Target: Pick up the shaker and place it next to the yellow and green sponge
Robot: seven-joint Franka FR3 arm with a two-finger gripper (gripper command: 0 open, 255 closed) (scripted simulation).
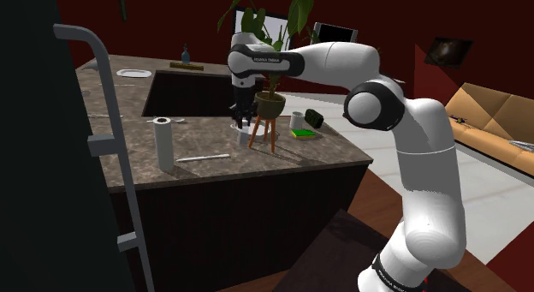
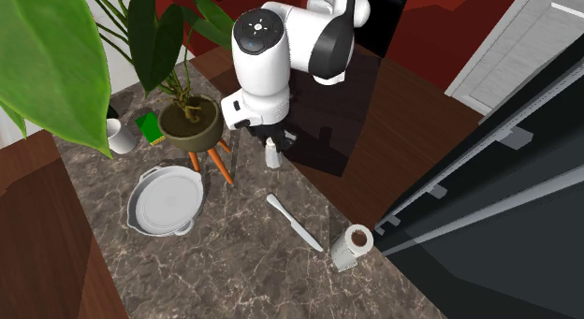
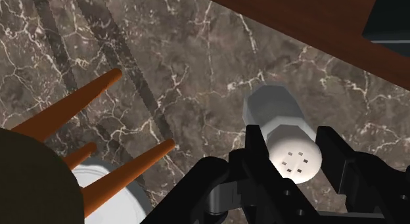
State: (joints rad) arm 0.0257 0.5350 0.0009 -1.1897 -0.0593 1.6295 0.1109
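Contact looks made: the black gripper (image 3: pixel 292 142) closes its fingers (image 3: pixel 255 142) on the sides of the upright white cylindrical shaker with perforated top (image 3: pixel 294 158), just beside the orange-legged plant stand (image 3: pixel 128 169). The yellow and green sponge (image 1: pixel 301 133) lies beyond that stand.

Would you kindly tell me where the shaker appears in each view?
Shoulder view: shaker on the counter, under the hand.
Second exterior view: shaker near centre, just right of the orange legs.
Wrist view: shaker right at the hand.
Shared landmark: the orange legs beside it.
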